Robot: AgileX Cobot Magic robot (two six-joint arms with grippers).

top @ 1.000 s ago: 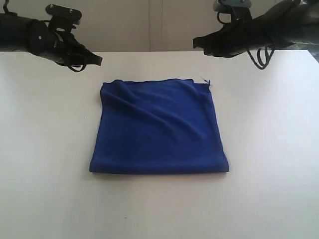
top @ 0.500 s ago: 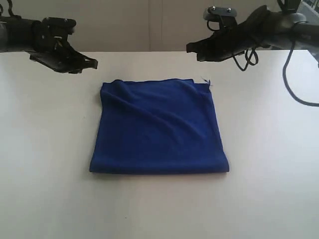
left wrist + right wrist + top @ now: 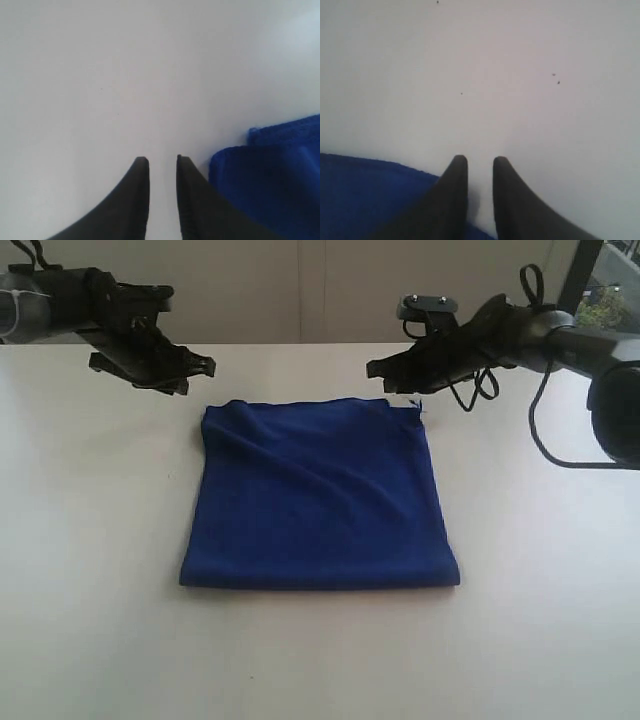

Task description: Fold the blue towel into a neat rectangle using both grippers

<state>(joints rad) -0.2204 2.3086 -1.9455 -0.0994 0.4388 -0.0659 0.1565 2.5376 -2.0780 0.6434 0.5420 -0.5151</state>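
The blue towel [image 3: 318, 495] lies flat on the white table [image 3: 540, 570], folded into a near-square rectangle at the centre of the exterior view; shallow diagonal creases cross its upper surface; a small loose thread or tag shows at its far right corner.

The left gripper [image 3: 195, 368] hovers over bare table just beyond the towel's far left corner, clear of the cloth; its fingers [image 3: 137, 200] stand slightly apart, with a narrow gap at the tips and nothing between them.

The right gripper [image 3: 378, 368] hovers at the towel's far right corner; its fingers [image 3: 455, 200] are likewise parted by a narrow gap and hold nothing; the towel's edge runs beside and beneath them; contact with the cloth cannot be determined.
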